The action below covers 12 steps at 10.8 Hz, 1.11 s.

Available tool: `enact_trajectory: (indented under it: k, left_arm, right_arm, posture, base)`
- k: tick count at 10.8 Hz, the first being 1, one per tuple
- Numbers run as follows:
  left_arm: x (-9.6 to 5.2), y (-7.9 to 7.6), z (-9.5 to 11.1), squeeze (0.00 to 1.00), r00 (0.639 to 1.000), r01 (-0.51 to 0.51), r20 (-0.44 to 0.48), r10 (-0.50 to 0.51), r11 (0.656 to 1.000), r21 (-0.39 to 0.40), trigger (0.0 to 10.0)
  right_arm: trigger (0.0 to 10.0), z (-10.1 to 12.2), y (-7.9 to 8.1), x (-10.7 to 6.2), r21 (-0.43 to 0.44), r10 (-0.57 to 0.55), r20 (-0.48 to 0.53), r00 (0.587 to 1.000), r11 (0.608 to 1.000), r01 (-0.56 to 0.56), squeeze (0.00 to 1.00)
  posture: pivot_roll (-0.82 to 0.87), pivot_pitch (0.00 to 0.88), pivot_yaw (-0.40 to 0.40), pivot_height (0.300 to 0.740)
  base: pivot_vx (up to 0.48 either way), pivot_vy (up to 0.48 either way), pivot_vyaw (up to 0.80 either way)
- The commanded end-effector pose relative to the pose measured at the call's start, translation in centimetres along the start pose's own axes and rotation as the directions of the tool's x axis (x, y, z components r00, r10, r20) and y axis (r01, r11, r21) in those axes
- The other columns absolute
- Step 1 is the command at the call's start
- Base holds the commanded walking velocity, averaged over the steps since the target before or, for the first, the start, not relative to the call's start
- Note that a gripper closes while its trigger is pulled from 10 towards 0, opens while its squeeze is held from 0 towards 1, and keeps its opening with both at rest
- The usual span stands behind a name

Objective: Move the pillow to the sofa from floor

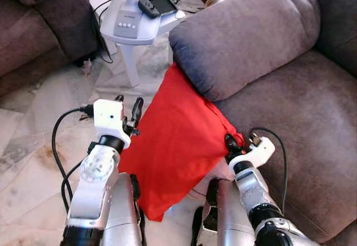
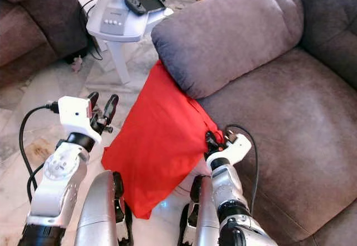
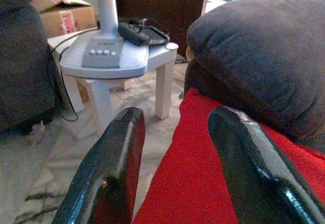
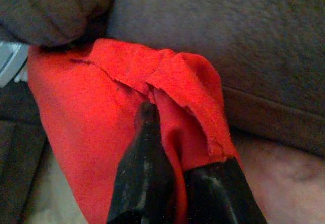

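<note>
Grey-brown sofa (image 1: 312, 123) along the right, with a padded arm (image 1: 245, 34) jutting toward the floor (image 1: 33, 145). Red pillow (image 1: 173, 145) propped at the sofa's front edge: top corner tucked under the arm, one side against the seat front, bottom corner hanging down near the floor, though touching it or not is hard to say. White table (image 1: 131, 62) off the end of the sofa arm, carrying a fan base (image 1: 131, 23) and a dark gadget (image 1: 159, 6), perhaps a game console. Left hand (image 1: 127, 112) raised just beside the pillow's outer edge, fingers (image 3: 109, 173) spread apart with nothing between them, pointing toward the table. Right hand (image 1: 231, 144) at the pillow's sofa-side corner, fingers (image 4: 144, 168) pinched tight on a bunched fold of red cloth, close against the seat front.
</note>
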<state>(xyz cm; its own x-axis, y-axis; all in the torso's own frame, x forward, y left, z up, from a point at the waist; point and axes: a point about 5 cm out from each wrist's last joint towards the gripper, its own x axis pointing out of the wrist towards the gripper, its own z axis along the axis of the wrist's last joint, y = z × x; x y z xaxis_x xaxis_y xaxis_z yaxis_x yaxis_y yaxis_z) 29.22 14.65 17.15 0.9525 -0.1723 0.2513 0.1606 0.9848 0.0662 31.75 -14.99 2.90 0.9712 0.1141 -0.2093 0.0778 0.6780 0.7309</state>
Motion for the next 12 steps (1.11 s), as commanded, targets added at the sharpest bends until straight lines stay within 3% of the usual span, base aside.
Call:
enact_trajectory:
  k: [1,2,3,5,9,12]
  left_arm:
    - [0.0,0.1,-0.3,0.0,1.0,-0.005,-0.005,0.005,1.0,0.015,10.0]
    - [0.4,0.2,-0.2,0.0,1.0,-0.007,0.003,0.007,1.0,0.017,10.0]
    - [0.9,0.3,-0.3,0.0,1.0,-0.007,0.009,0.007,1.0,0.018,10.0]
    - [1.5,0.2,-0.1,0.0,1.0,-0.001,0.031,0.0,1.0,0.025,10.0]
    - [2.5,0.0,-0.7,0.0,0.999,0.01,0.04,-0.011,1.0,0.019,10.0]
    - [1.4,0.5,-2.7,0.0,0.995,-0.099,0.009,0.099,0.995,0.011,10.0]
  right_arm:
    - [0.0,-0.1,0.4,0.0,-0.03,0.032,-0.003,0.999,0.999,-0.032,0.0]
    - [0.0,0.1,0.7,0.1,-0.049,0.05,0.007,0.999,0.998,-0.05,0.0]
    - [10.0,0.4,0.8,0.3,-0.185,0.03,0.002,1.0,0.982,-0.029,0.0]
    - [10.0,1.2,1.6,0.5,-0.303,0.077,0.027,0.997,0.951,-0.065,0.0]
    - [10.0,4.2,3.3,1.4,-0.426,0.12,0.131,0.984,0.903,-0.053,0.0]
    - [10.0,5.1,4.0,0.8,-0.542,0.161,0.219,0.962,0.84,-0.017,0.0]
  posture:
    - [0.16,0.189,-0.08,0.593]
    - [0.16,0.175,-0.08,0.593]
    - [0.16,0.146,-0.078,0.593]
    - [0.16,0.104,-0.071,0.593]
    - [0.14,0.047,-0.055,0.593]
    - [0.13,0.038,-0.057,0.593]
  base:
    - [0.0,0.0,0.0]
    - [0.0,0.0,0.0]
    - [0.0,0.0,0.0]
    - [0.0,0.0,0.0]
    - [0.0,0.0,0.0]
    - [0.0,0.0,0.0]
